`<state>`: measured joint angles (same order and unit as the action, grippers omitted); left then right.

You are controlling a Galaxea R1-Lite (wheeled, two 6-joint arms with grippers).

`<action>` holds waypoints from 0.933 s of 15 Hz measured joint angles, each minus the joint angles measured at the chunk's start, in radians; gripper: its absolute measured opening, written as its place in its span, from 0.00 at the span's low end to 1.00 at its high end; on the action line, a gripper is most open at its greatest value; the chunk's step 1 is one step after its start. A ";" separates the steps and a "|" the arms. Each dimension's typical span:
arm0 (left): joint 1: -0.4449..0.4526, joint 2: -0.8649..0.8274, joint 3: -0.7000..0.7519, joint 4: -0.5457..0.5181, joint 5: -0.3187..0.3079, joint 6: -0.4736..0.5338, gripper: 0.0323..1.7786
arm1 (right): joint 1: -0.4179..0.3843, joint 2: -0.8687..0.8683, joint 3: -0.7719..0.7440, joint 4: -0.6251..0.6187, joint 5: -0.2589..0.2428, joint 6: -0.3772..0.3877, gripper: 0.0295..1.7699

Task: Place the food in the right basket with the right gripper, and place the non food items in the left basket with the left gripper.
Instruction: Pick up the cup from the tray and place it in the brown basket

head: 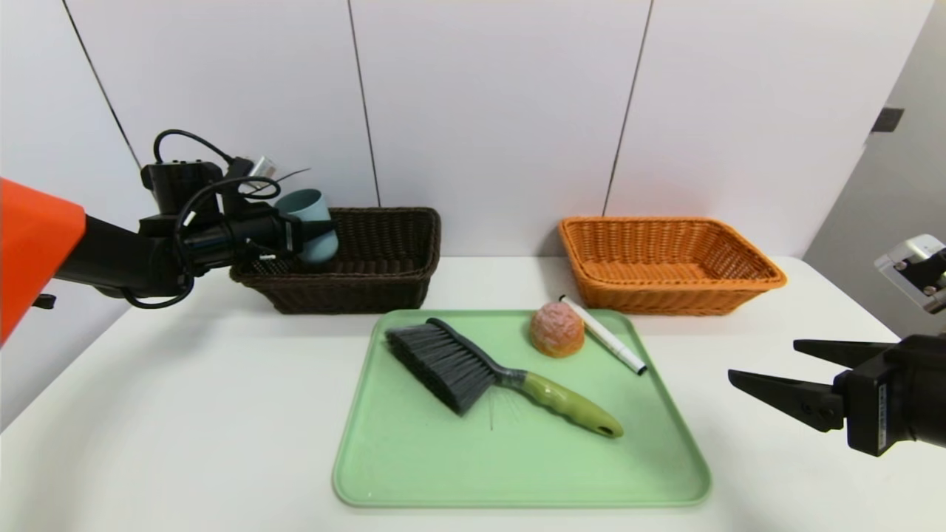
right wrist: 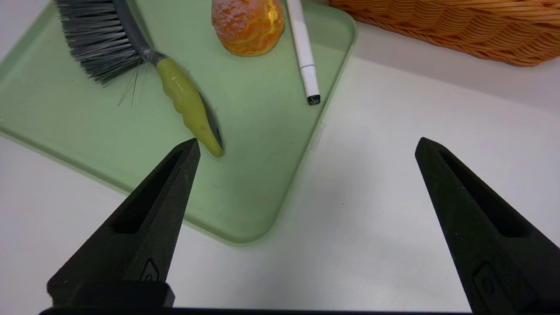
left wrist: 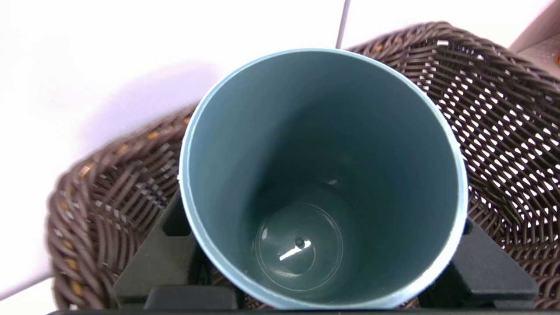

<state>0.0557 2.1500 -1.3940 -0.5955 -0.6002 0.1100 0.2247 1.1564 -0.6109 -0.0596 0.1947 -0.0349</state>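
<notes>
I'm looking over a smooth white worktop, and on it lies the green tray, a flat rounded rectangle of slick material with a low raised rim. Behind it on my right sits the orange basket, woven wicker, rectangular, its sides flaring outward. Over on the left there's the dark brown basket, the same flared shape in coarse, open weave. Across the tray lies the brush, dark stiff bristles fanned along a curved head, the lumpy green handle glossy. Now the cup: smooth blue-grey plastic, round-mouthed, tilted at the left end of the brown basket, partly below its rim. Next the bun, domed and crackled, pinkish on top and golden below, at the tray's far side. Just beside it the marker, a slim white cylinder with black ends, slants across the tray's far right part.

My left hand is at the brown basket, fingers parted and clamped on the cup's sides. My right hand hangs right of the tray, its long pointed black fingers spread wide, holding nothing.
</notes>
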 joint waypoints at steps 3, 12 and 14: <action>-0.003 -0.001 -0.003 0.000 -0.001 0.021 0.64 | 0.000 0.000 0.000 -0.001 0.000 0.002 0.96; -0.006 0.009 -0.002 0.026 -0.001 0.028 0.64 | 0.000 0.000 -0.001 -0.001 0.000 0.000 0.96; -0.005 0.009 -0.003 0.025 -0.001 0.033 0.67 | 0.000 0.000 -0.001 -0.001 0.000 0.000 0.96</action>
<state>0.0504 2.1591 -1.3970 -0.5709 -0.6009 0.1432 0.2251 1.1568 -0.6119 -0.0606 0.1947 -0.0345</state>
